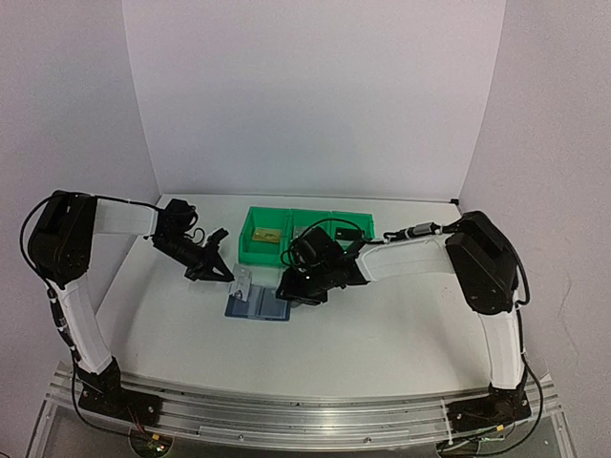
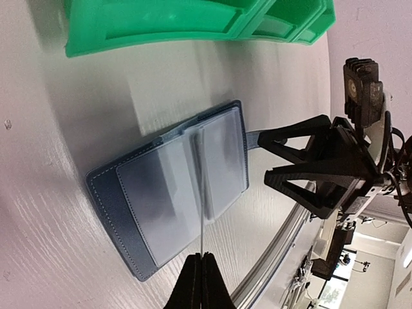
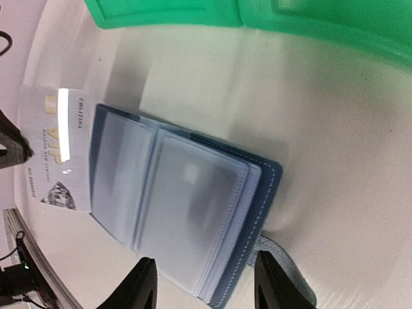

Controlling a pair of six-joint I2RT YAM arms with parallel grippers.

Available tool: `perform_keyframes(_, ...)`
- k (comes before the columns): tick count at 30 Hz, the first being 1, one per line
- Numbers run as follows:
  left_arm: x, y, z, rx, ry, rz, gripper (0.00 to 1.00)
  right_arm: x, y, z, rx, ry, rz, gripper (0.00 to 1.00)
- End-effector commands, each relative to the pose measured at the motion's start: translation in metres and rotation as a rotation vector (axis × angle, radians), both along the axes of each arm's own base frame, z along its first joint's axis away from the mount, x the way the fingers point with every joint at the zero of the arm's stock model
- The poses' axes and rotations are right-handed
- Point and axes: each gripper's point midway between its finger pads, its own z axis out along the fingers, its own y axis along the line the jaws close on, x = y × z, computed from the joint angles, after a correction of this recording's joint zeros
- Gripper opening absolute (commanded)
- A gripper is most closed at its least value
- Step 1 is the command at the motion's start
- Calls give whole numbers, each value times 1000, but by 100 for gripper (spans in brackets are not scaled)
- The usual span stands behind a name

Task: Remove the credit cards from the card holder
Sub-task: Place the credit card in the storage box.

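The blue card holder lies open on the table, its clear slotted pages up; it also shows in the left wrist view and the right wrist view. My left gripper is shut on a silver-grey credit card, seen edge-on in its own view and flat, with VIP print, beside the holder's left edge. My right gripper is open, its jaws either side of the holder's right half near the closing tab. A gold-yellow card lies in a bin.
Three joined green plastic bins stand just behind the holder, also seen in the left wrist view and the right wrist view. The right gripper shows open in the left wrist view. White walls close the back and sides.
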Motion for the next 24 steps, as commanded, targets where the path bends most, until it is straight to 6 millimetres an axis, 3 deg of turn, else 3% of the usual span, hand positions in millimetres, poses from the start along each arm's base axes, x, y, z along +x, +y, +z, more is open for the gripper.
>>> perform_keyframes(1,6,-14,82,-144,-186,-64,0,9,19,103,140,-179,82,64)
perform_keyframes(4,1,-20,113,-241,-214,-82,0,7,34,140,250,-243,146,83)
perform_keyframes(7,-4,-24,132,-308,-221,-92,0,1,47,169,398,-282,193,91)
perform_keyframes(9,-6,-26,141,-336,-221,-99,0,-1,52,172,474,-253,213,92)
perform_keyframes(14,-12,-26,153,-363,-252,-114,0,0,62,186,586,-255,240,86)
perform_keyframes(24,-16,-29,170,-429,-272,-141,0,2,73,174,625,-180,280,63)
